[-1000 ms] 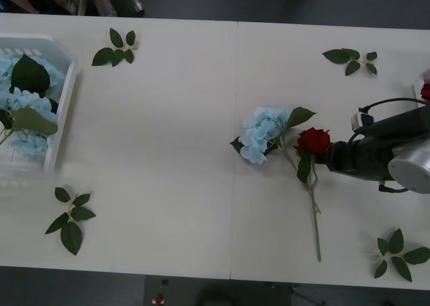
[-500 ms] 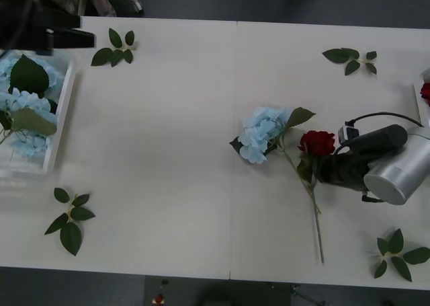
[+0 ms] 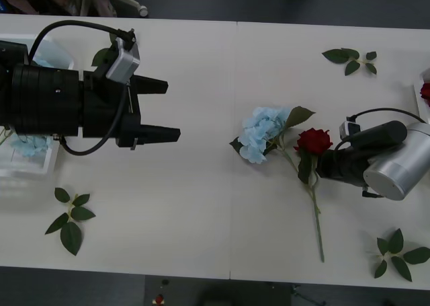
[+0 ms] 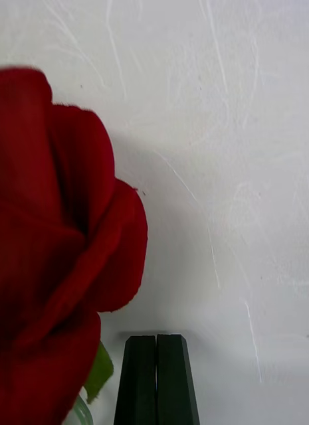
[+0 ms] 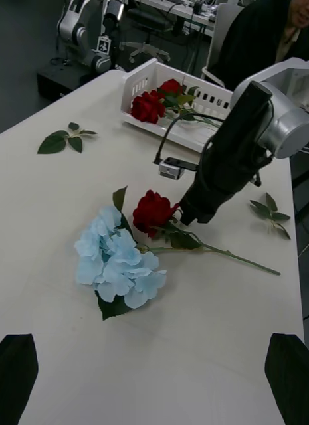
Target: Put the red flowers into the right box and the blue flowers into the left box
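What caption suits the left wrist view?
Right hand at a red rose beside a blue hydrangea, right box behind.

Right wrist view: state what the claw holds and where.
Nothing. The right claw is shut, finger against finger; the deep-red artificial rose lies beside it, not between.

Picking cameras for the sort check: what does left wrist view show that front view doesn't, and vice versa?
Left wrist alone: the right box whole, red roses inside. Front alone: the left box with blue hydrangeas, four leaf sprigs, and the open left pincer over the table. Both: the loose hydrangea beside the loose rose, and the right pincer at the rose's bloom; its fingers are together in the right wrist view.
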Available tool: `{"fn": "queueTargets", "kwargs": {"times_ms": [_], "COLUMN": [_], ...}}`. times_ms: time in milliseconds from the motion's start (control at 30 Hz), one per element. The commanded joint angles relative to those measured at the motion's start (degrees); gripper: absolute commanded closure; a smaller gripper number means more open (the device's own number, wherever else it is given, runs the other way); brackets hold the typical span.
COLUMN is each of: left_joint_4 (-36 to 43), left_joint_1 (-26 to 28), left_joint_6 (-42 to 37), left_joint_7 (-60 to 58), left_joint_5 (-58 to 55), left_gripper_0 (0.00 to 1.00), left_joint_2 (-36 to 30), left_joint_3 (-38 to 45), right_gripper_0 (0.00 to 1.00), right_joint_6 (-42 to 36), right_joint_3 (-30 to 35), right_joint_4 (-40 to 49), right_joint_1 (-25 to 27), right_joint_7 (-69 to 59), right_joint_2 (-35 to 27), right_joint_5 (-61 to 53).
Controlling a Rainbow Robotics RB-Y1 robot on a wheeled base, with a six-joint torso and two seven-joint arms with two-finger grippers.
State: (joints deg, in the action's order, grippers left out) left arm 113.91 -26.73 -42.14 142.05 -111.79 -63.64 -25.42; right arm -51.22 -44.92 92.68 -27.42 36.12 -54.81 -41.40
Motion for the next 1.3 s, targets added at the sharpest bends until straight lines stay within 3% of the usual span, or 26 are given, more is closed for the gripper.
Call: {"fn": "queueTargets", "kwargs": {"times_ms": [33, 167, 200, 233, 267, 367, 500, 700, 933, 1300], "left_joint_4": [2.3, 3.5, 3.7, 3.7, 3.6, 3.6, 3.6, 3.6, 3.6, 3.6], "left_joint_1": [-1.8, -1.8, -1.8, -1.8, -1.9, -1.9, -1.9, -1.9, -1.9, -1.9], "left_joint_6": [1.5, 1.5, 1.5, 1.6, 1.7, 1.7, 1.7, 1.7, 1.7, 1.7], "left_joint_7": [-3.2, -3.3, -3.3, -3.2, -3.2, -3.2, -3.2, -3.2, -3.2, -3.2], "left_joint_5": [-2.6, -3.1, -3.3, -3.4, -3.7, -3.7, -3.7, -3.7, -3.7, -3.7], "left_gripper_0": [0.0, 0.0, 0.0, 0.0, 0.0, 0.0, 0.0, 0.0, 0.0, 0.0], "left_joint_2": [-3.4, -3.6, -3.6, -3.6, -3.6, -3.6, -3.6, -3.6, -3.6, -3.6], "left_joint_3": [-1.7, -1.7, -1.7, -1.7, -1.7, -1.7, -1.7, -1.7, -1.7, -1.7], "right_gripper_0": [1.0, 1.0, 0.51, 0.34, 0.2, 0.1, 0.06, 0.03, 0.03, 0.03], "right_joint_6": [0.2, 0.2, 0.2, 0.2, 0.2, 0.3, 1.7, 5.6, 5.8, 1.3], "right_joint_3": [0.4, 0.4, 0.4, 0.4, 0.4, 0.4, 0.4, 0.4, 0.4, 0.4], "right_joint_4": [0.2, 0.5, 1.1, 1.5, 2.7, 6.5, 11.6, 16.7, 17.0, 17.0], "right_joint_1": [-2.5, -3.6, -4.0, -4.2, -4.8, -5.7, -5.7, -3.4, -2.0, -1.9], "right_joint_7": [1.2, 1.9, 2.3, 2.5, 2.9, 7.0, 14.5, 19.3, 18.3, 9.1], "right_joint_2": [0.7, -0.5, -1.4, -2.1, -3.7, -10.4, -20.9, -29.6, -27.5, -17.2], "right_joint_5": [0.5, 0.0, -0.3, -0.7, -2.4, -7.9, -17.0, -26.4, -28.4, -18.0]}}
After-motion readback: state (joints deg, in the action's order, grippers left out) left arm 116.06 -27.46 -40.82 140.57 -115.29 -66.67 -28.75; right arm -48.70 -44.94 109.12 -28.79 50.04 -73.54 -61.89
